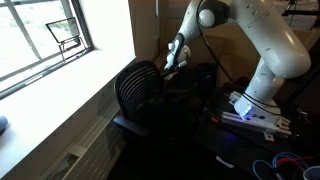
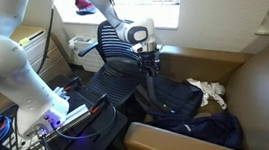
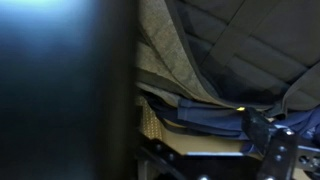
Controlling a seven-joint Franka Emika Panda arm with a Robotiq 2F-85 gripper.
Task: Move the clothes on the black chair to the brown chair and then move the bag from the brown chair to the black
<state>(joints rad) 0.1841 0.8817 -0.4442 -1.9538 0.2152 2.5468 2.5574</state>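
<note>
Brown chair [image 2: 189, 147] under clothes [image 2: 210, 91] (whitish)

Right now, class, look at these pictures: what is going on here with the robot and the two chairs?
A white robot arm reaches down between the black chair and the brown chair. The clothes lie on the brown chair's seat, next to a dark bag. The gripper is open above the bag's edge and seems to hold nothing. The bag is not yet on the black chair.
</note>
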